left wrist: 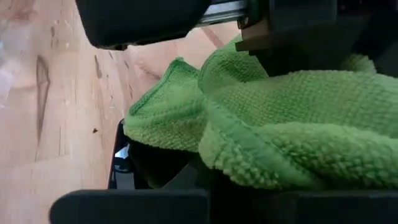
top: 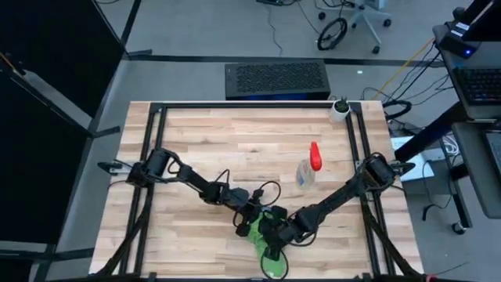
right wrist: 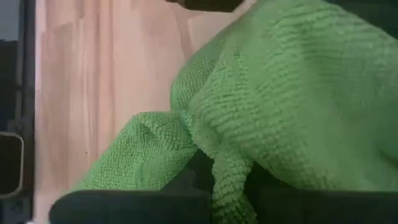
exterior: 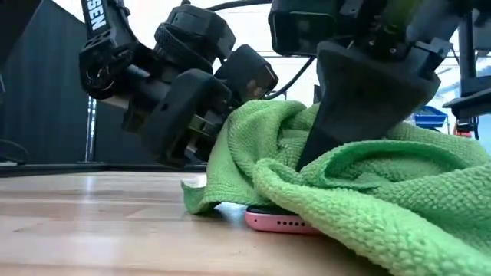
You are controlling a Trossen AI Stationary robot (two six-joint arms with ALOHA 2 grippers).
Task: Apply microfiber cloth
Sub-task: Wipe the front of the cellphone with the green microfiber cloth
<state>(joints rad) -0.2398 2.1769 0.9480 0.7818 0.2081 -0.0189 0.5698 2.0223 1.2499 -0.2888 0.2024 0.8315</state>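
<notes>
Your cloth (top: 270, 252) lies bunched at the near edge of the table (top: 235, 141), roughly at the middle of that edge, with both arms reaching in to meet over it. In the low view the cloth (exterior: 368, 192) is heaped over a pink phone (exterior: 278, 221) that lies flat on the wood; only the phone's near end, with its row of small holes, sticks out from under the fabric.

Your right gripper (exterior: 360, 107) is down on the cloth from above, its dark wedge-shaped finger pressed into the folds, and the fabric rises around it. From its own wrist camera the cloth (right wrist: 286, 106) fills most of the frame and drapes over the fingers. I cannot tell whether this gripper is clamped on the cloth or only pushing into it.

Your left gripper (exterior: 188, 115) sits just beside the cloth's edge, tilted toward it, close above the table. Its wrist view shows the cloth (left wrist: 273, 130) bulging between the fingers' dark bars, with the dark edge of the phone (left wrist: 121, 165) beneath. I cannot tell its state either.

A spray bottle (top: 308, 166) with a red nozzle stands upright farther back, well apart from the cloth.
</notes>
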